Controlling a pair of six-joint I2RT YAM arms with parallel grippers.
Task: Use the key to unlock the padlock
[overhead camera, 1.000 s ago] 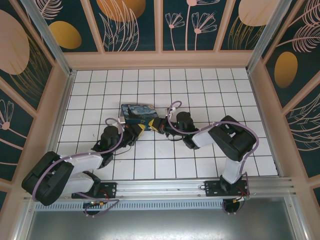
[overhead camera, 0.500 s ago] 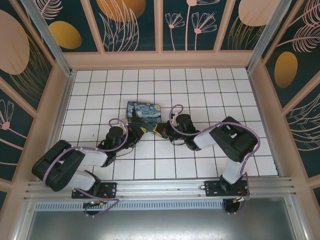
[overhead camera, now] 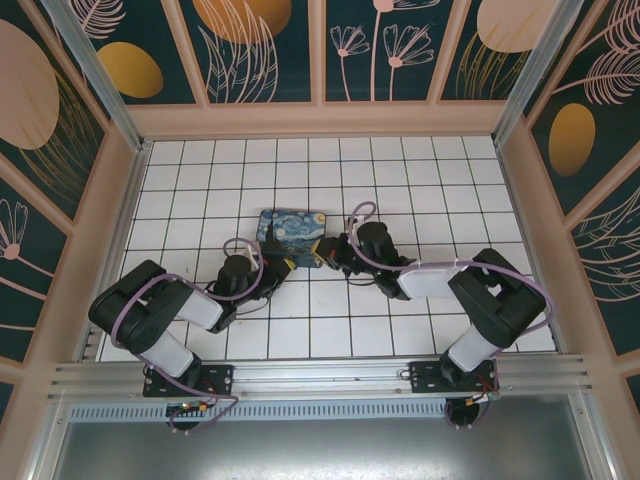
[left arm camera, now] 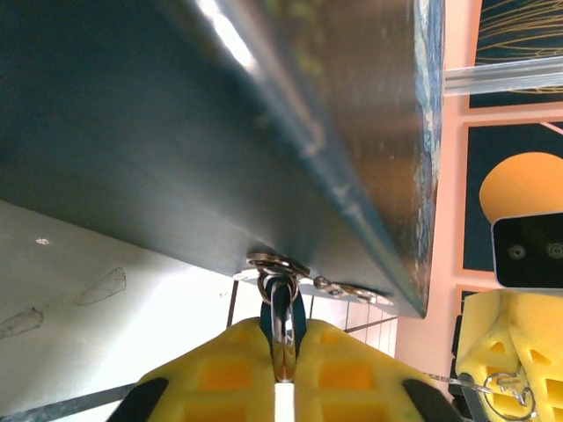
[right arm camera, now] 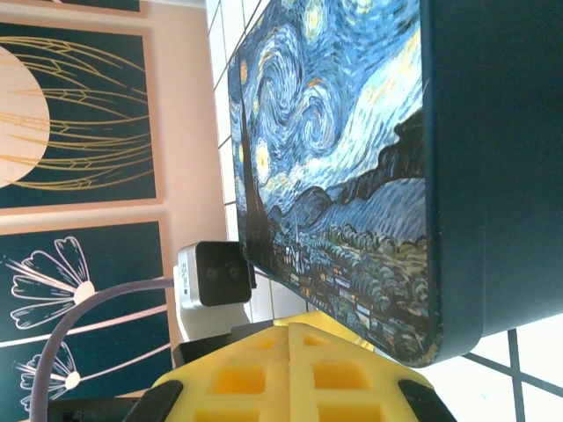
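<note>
Right now we see both arms reaching inward over the white tiled table, with the 2 grippers close to each other at the near edge of the box printed with a swirly blue and yellow painting. The left gripper is near the middle of the box's near edge and the right gripper at its near right corner.

From the left wrist we see the padlock between the 2 yellow pads. Its silvery shackle, with slivers of blue body on either side, runs up to a small metal ring at the box's lower edge. The left jaws are clamped on the padlock, with a narrow slit between the pads.

From the right wrist, the right gripper's 2 pads meet along a seam, jaws together, and the painted face of the box is just beyond them. In the left wrist view, a small wire ring lies against the right gripper's yellow finger.
</note>
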